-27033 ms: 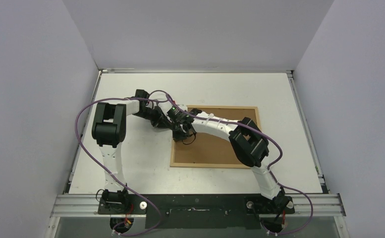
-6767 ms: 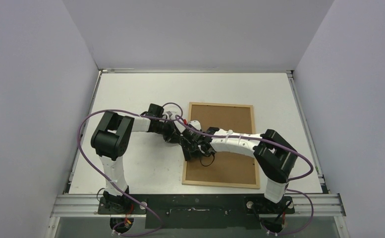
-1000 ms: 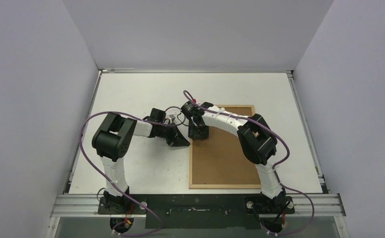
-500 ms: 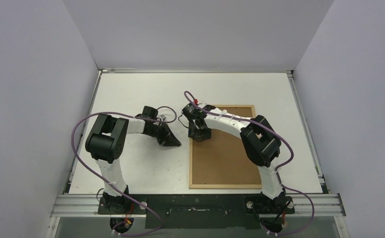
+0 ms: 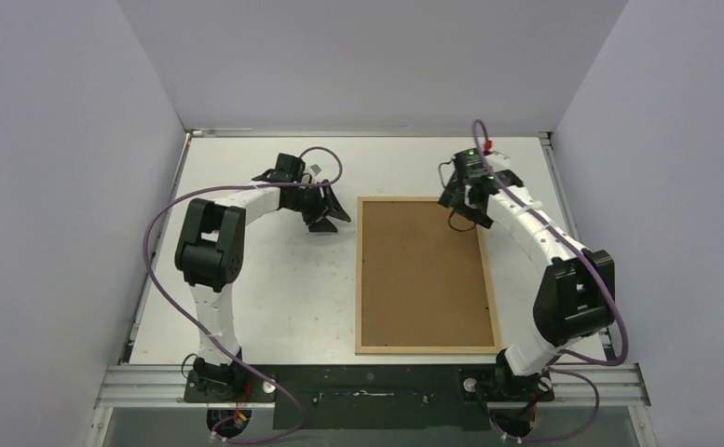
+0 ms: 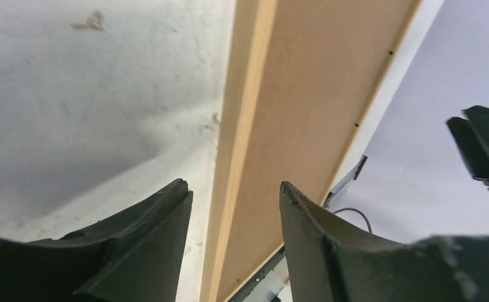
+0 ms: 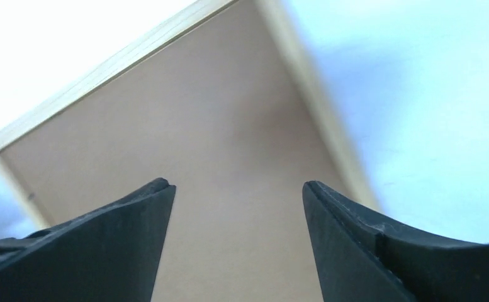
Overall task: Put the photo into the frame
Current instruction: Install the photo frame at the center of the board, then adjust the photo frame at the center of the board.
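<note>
The frame (image 5: 359,279), thin light wood strips, lies flat on the table in portrait position, and a brown backing panel (image 5: 423,270) fills it. The photo is hidden in every view. My left gripper (image 5: 328,220) hangs open just left of the frame's far left corner; in the left wrist view the frame's strip (image 6: 241,113) and the panel (image 6: 317,94) show between the jaws of the left gripper (image 6: 235,189). My right gripper (image 5: 464,212) stands open over the far right corner, and through the right gripper (image 7: 235,185) I see panel (image 7: 197,113) and strip (image 7: 317,107). Neither holds anything.
White tabletop (image 5: 265,298) spreads left of the frame, with grey walls on three sides. A metal rail (image 5: 376,382) carrying both arm bases runs along the near edge. Purple cables loop off both arms.
The right arm swung from the frame's far left corner to its far right corner. The left gripper drew back toward the far side. Both jaws opened wider. The frame stayed put.
</note>
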